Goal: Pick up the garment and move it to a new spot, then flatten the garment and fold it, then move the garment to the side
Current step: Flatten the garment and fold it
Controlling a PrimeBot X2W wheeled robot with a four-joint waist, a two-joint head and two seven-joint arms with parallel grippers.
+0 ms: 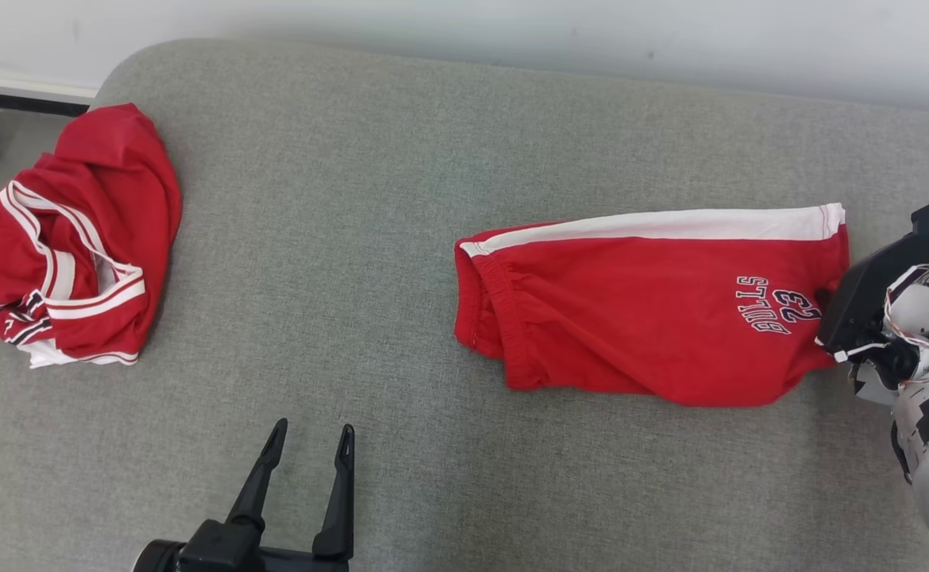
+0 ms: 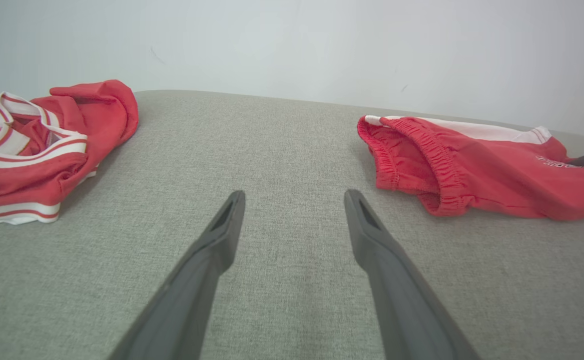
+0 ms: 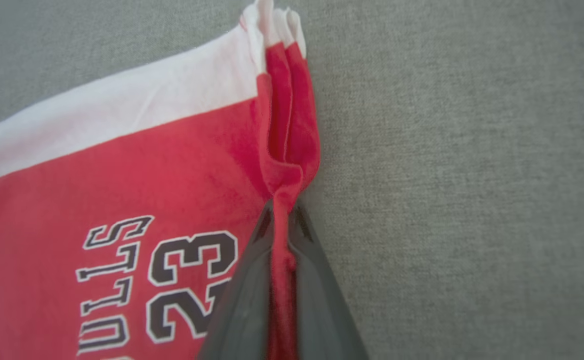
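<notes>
Red shorts [image 1: 639, 310] with a white side stripe and "BULLS 23" print lie folded in half on the grey cushion, waistband toward the left. My right gripper [image 1: 826, 306] is shut on the hem edge of the shorts [image 3: 282, 175], the red cloth pinched between its fingers [image 3: 242, 300]. My left gripper [image 1: 311, 445] hovers open over bare cushion near the front edge, well left of the shorts [image 2: 471, 170], with nothing between its fingers [image 2: 222, 235].
A crumpled red jersey [image 1: 67, 238] with white and red trim lies at the cushion's far left edge, also seen as the red jersey [image 2: 37, 150] in the left wrist view. The grey cushion [image 1: 369, 199] ends at a pale wall behind.
</notes>
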